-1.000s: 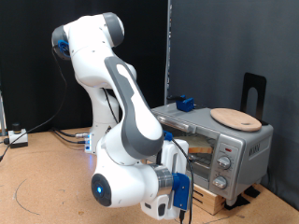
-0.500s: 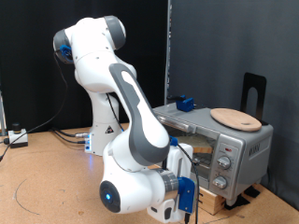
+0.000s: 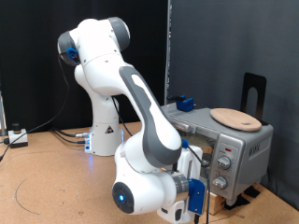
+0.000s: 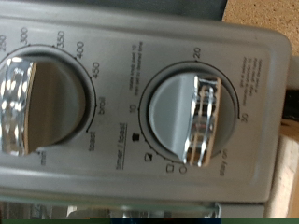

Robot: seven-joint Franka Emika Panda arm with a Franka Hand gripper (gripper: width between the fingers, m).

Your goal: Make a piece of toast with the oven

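Dark backdrop; claw (image 3: 200, 179) at oven (image 3: 229, 142) knobs (image 4: 192, 114)

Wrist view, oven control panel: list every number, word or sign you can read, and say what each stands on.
"300", "350", "400", "450": temperature scale around one knob on the oven panel.
"toast": printed at the end of that scale.
"10", "20": timer scale around the other knob.
"stay on": by the timer knob, faint.
"timer / toast": between the knobs, blurred, uncertain.
"rotate knob past 10 then set to desired time": small print between the knobs.
Small print beside the timer knob: too blurred to read.
Exterior view: nothing legible.

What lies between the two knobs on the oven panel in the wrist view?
Only printed dial markings on the oven panel between the knobs; wrist view.
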